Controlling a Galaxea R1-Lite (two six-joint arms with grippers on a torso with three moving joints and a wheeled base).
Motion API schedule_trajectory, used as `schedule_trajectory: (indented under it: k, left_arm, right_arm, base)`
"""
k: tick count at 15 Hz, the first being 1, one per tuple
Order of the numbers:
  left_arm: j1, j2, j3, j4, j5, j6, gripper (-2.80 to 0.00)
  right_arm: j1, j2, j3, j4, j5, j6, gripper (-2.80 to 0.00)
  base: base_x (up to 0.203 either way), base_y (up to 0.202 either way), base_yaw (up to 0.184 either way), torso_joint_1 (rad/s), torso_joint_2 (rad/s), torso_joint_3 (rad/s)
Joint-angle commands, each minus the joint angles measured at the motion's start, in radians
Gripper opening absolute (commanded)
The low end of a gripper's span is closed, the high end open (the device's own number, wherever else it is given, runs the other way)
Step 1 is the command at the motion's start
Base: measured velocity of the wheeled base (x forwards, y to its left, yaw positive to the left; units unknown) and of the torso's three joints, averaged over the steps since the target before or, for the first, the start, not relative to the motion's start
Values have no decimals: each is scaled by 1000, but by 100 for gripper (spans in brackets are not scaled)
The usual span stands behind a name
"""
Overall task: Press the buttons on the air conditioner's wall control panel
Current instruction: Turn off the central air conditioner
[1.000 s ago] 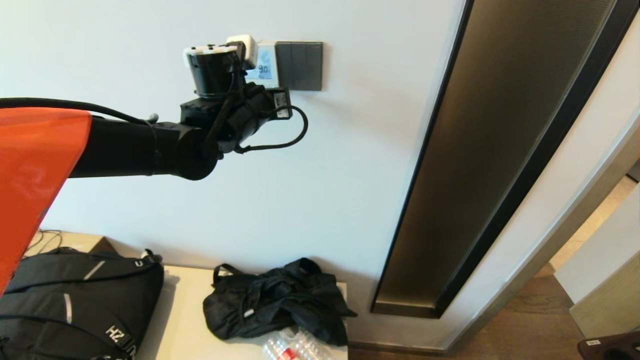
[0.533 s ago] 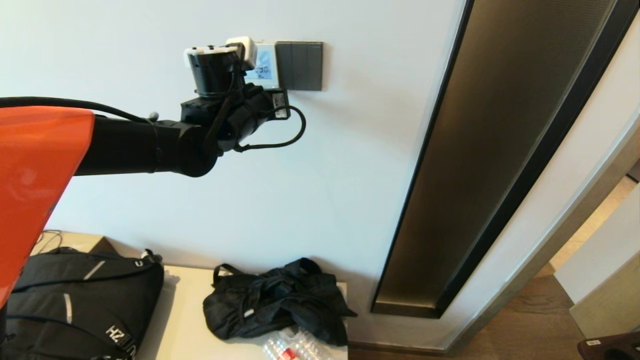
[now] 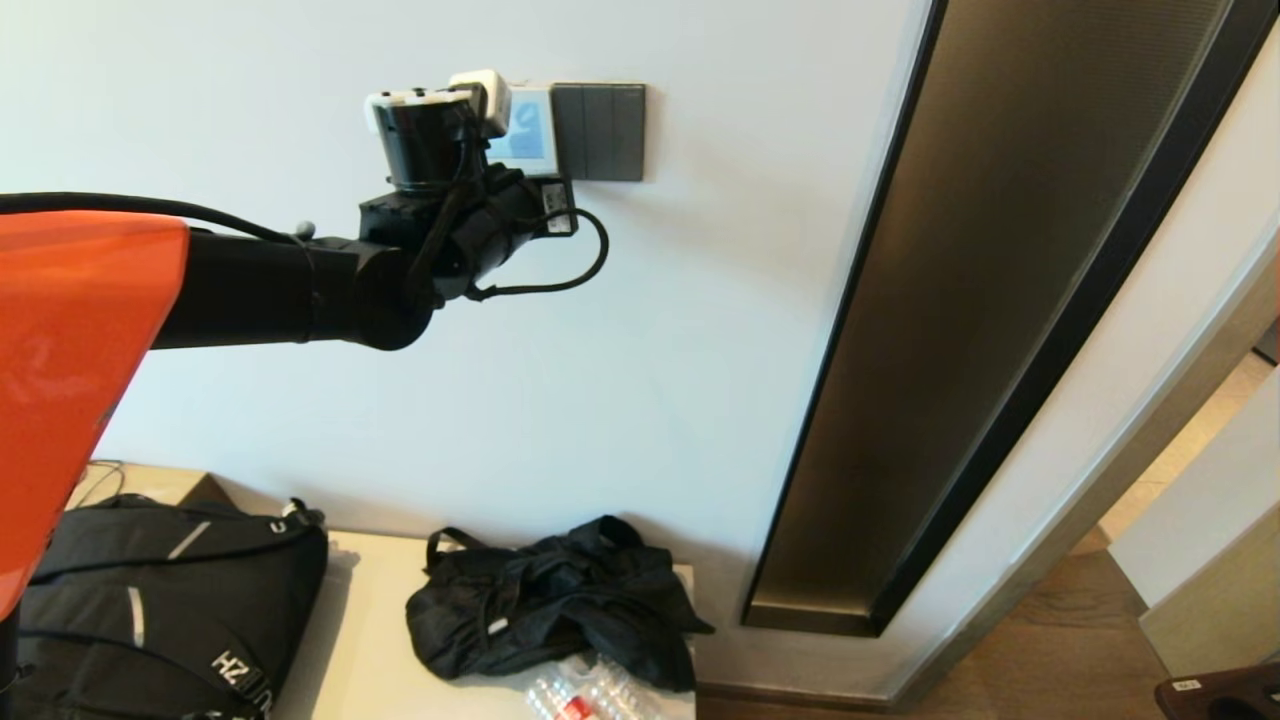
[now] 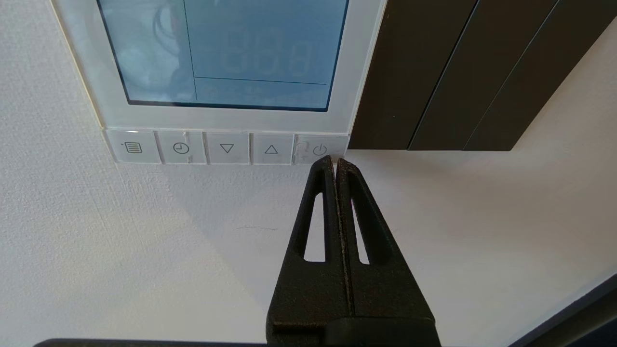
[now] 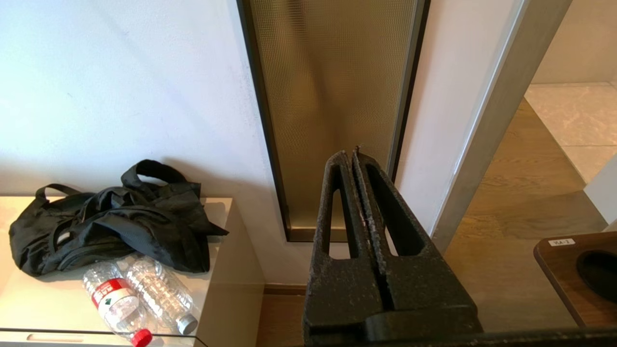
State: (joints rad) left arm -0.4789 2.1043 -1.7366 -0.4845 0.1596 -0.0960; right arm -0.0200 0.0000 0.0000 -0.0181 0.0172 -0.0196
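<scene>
The wall control panel [image 4: 226,58] is a white square thermostat with a blue-lit LCD screen showing only faint ghost digits. It also shows in the head view [image 3: 527,128], half hidden behind my left wrist [image 3: 430,140]. The buttons [image 4: 226,148] run in a row along its bottom edge, and the power button [image 4: 319,150] is last, beside the dark switch plate. My left gripper [image 4: 335,162] is shut and empty, its tips at the power button's lower edge. My right gripper [image 5: 353,155] is shut, empty and parked low, away from the panel.
A dark grey three-rocker switch plate [image 4: 458,72] adjoins the panel and shows in the head view [image 3: 598,132]. A tall bronze glass strip [image 3: 1000,300] runs down the wall. Below, a low cabinet [image 3: 370,640] holds a backpack [image 3: 150,610], a black bag [image 3: 550,600] and water bottles [image 5: 125,301].
The dark digits that showed on the blue screen earlier no longer show. My left arm has shifted only slightly at the panel.
</scene>
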Motion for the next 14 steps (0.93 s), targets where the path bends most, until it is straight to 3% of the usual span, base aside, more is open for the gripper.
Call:
schedule_trajectory:
  k: [1, 8, 14]
  left_arm:
    - [0, -1, 2, -5, 1, -1, -280]
    - [-1, -81, 99, -30, 3, -1, -280]
    - [0, -306, 394, -116, 8, 19, -280]
  right_arm:
    - [0, 2, 0, 0, 1, 0, -280]
    - [0, 2, 2, 0, 1, 0, -280]
    - [0, 2, 0, 0, 0, 0, -280]
  base:
    - [0, 0, 0, 0, 0, 0]
    - [0, 0, 0, 0, 0, 0]
    - [0, 0, 0, 0, 0, 0]
